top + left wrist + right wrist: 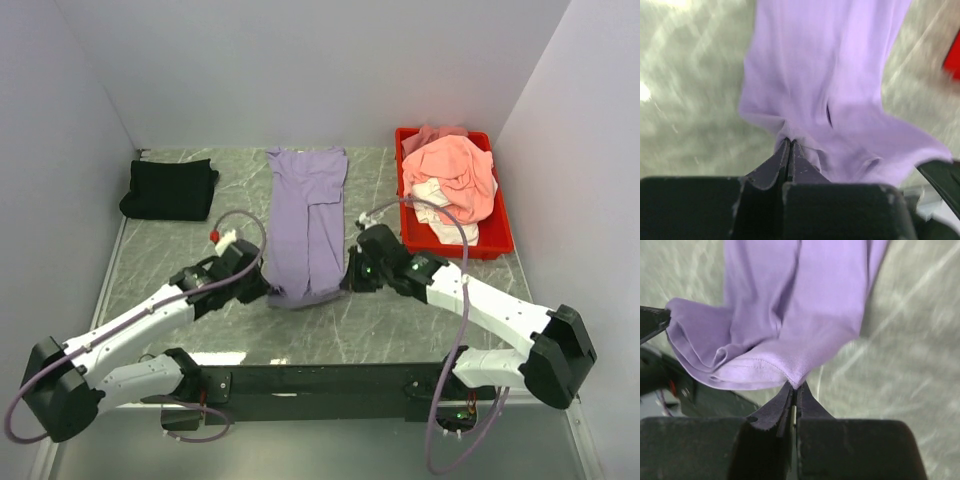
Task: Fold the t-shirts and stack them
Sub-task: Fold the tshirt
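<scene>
The grey, marble-patterned tabletop (400, 320) carried everything, with pale walls on three sides. The left arm (140, 330) and right arm (490, 310) reached in from the near edge and converged toward the middle.

The lavender-purple t-shirt (310, 220) lay along the centre of the tabletop as a long narrow strip running from the far side toward the arms. Its far part lay flat, while its near end was gathered and rumpled between the two arms.

At the far right sat the red tray (505, 235), well apart from the lavender strip. The salmon-pink t-shirt (455, 170) was heaped loosely in it, spilling over the far rim. The black t-shirt (170, 188) lay in a compact bundle at the far left corner of the tabletop. The white t-shirt (440, 222) showed only in part, crumpled under the pink one at the near side of the tray.

The left fingers (782, 162) were pressed together, pinching a pucker of cloth at the near left corner of the lavender shirt. The right fingers (782, 407) were likewise closed tight, nipping the stitched hem at the near right corner.
</scene>
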Controlling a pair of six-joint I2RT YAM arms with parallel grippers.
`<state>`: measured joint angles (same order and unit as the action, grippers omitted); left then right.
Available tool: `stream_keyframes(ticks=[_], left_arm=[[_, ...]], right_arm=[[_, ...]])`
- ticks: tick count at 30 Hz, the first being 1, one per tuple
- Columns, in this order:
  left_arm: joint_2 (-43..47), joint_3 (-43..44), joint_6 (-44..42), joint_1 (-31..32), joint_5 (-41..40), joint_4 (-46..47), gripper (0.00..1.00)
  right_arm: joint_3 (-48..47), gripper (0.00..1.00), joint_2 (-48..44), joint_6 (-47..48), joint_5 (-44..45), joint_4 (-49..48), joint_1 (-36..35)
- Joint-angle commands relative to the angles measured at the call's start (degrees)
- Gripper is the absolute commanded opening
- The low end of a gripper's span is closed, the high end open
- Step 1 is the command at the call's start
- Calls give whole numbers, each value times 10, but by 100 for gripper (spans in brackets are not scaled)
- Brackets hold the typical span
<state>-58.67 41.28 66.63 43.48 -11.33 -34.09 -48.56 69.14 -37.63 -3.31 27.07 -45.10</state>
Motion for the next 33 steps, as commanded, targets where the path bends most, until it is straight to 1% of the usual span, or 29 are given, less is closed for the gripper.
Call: stream_keyframes(ticks=[1,5,9,12,14,15,21,24,29,30,33], left_arm=[[-30,53,-77,-57,-1,53,0],[-75,97,-130,-113,-4,93,0],[-125,141,-160,-149,3,126,0],[-168,176,-175,-176,10,146,0],[-202,200,-195,-195,29,166,0],[-228,219,-201,-200,43,169,0],[-316,276,-244,-219,85,192,0],[-356,318,-257,-227,92,184,0],[-407,355,-279,-241,118,193,0],[-425,370,-282,-242,128,191,0],[-457,393,-286,-248,126,171,0]], right_arm=[[-57,0,27,40,9,-24,32],[-123,0,72,69,16,-26,67],[-175,0,116,88,16,-19,105],[-214,0,155,105,13,-18,118],[-245,0,183,113,12,-9,128],[-255,0,193,114,11,-8,132],[-310,0,252,128,-9,2,154],[-332,0,281,134,-18,8,164],[-374,0,328,143,-30,28,181],[-376,0,333,145,-34,28,186],[-389,0,354,155,-49,25,195]])
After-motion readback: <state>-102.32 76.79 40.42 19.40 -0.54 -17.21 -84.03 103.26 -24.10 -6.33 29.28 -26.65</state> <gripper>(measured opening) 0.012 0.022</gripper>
